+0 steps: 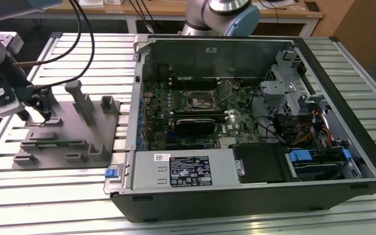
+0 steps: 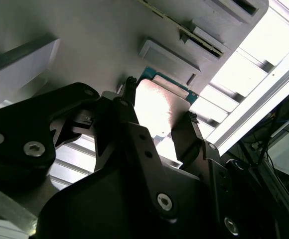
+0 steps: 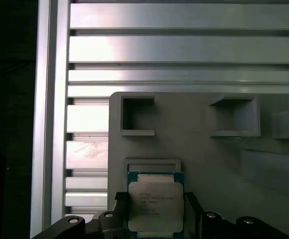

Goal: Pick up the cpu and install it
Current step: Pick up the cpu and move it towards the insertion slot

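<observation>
While the hand (image 3: 155, 213) is standing low over the grey holder (image 1: 64, 147), its two black fingers (image 2: 129, 114) are sitting against opposite edges of the cpu (image 3: 155, 199), so I am judging the hand as closed on the cpu. The cpu is lying flat with its shiny side up, at a shallow square pocket on the side of the holder toward the exterior view's left. Whether it is already rising out of that pocket I cannot tell. Gripping by the edges is leaving the top and the underside untouched, which is probably the reason for this grip. Two empty square pockets (image 3: 137, 115) are sitting just beyond the cpu, and tall posts (image 1: 77, 100) are rising near the hand, so the open room is mostly above. The holder is resting on the slatted tabletop (image 1: 57, 196), whose edge is running near it. Well apart, toward the exterior view's right, the open computer case (image 1: 253, 200) is lying with the square socket (image 1: 199, 100) on its board.
</observation>
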Motion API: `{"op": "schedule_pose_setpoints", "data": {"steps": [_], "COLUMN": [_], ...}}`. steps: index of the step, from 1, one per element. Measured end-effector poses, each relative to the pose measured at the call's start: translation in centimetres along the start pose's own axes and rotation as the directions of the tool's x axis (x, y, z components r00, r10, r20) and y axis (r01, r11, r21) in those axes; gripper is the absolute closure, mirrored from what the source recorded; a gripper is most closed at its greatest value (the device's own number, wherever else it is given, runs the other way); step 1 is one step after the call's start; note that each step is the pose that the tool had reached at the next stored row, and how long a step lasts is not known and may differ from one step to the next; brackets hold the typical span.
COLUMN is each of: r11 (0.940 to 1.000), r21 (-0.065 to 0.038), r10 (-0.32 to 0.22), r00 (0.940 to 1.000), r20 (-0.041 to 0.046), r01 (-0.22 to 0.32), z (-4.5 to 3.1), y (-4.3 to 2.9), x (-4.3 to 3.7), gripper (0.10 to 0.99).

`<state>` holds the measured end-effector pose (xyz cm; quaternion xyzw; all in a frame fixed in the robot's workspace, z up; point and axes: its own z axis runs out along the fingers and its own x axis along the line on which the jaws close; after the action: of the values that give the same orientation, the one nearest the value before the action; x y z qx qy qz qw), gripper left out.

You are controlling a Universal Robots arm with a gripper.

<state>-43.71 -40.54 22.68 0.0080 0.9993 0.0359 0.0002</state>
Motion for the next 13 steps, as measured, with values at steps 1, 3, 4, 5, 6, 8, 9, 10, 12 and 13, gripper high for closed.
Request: {"op": "schedule_pose_setpoints", "data": {"steps": [1, 3, 4, 5, 6, 8, 9, 10, 12, 13], "r11": [1.0, 1.0, 1.0, 1.0, 1.0, 1.0, 1.0, 1.0, 1.0, 1.0], "r21": [0.0, 0.0, 0.0, 0.0, 0.0, 0.0, 0.0, 0.0, 0.0, 0.0], "r10": [0.0, 0.0, 0.0, 0.0, 0.0, 0.0, 0.0, 0.0, 0.0, 0.0], "r00": [1.0, 1.0, 1.0, 1.0, 1.0, 1.0, 1.0, 1.0, 1.0, 1.0], "r20": [0.0001, 0.0, 0.0002, 0.0001, 0.0001, 0.0001, 0.0002, 0.0001, 0.0001, 0.0001], "r01": [0.0, 0.0, 0.0, 0.0, 0.0, 0.0, 0.0, 0.0, 0.0, 0.0], "z": [-0.06, -0.18, -0.22, -0.28, -0.33, -0.45, -0.5, -0.56, -0.67, -0.73], "y": [0.0, 0.01, 0.02, 0.02, 0.02, 0.03, 0.04, 0.04, 0.05, 0.05], "x": [0.0, 0.0, 0.0, 0.0, 0.0, 0.0, 0.0, 0.0, 0.0, 0.0], "gripper": [0.549, 0.549, 0.549, 0.549, 0.549, 0.549, 0.549, 0.549, 0.549, 0.549]}}
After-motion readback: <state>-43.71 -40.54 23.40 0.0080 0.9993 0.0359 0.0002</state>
